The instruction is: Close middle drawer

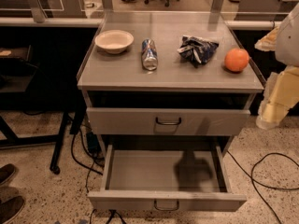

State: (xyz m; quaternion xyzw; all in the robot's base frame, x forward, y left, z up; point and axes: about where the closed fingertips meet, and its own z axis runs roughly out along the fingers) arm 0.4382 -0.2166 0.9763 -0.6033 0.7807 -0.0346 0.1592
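Observation:
The middle drawer [163, 171] is pulled far out of the grey cabinet, and its tray is empty. Its low front panel [166, 201] carries a small dark loop handle [167, 205]. Above it, the taller-fronted top drawer [168, 121] with a larger handle [168, 122] stands slightly out. The third drawer is hidden beneath the open one. My gripper [273, 108] hangs at the right edge of the view, to the right of the cabinet above the height of the top drawer's front, touching nothing.
On the cabinet top [121, 73] are a white bowl [114, 41], a lying can [149, 54], a crumpled blue bag [197, 49] and an orange [237, 59]. Cables [261, 171] run on the floor at both sides. Shoes [8, 195] are at lower left, by a dark table leg [58, 143].

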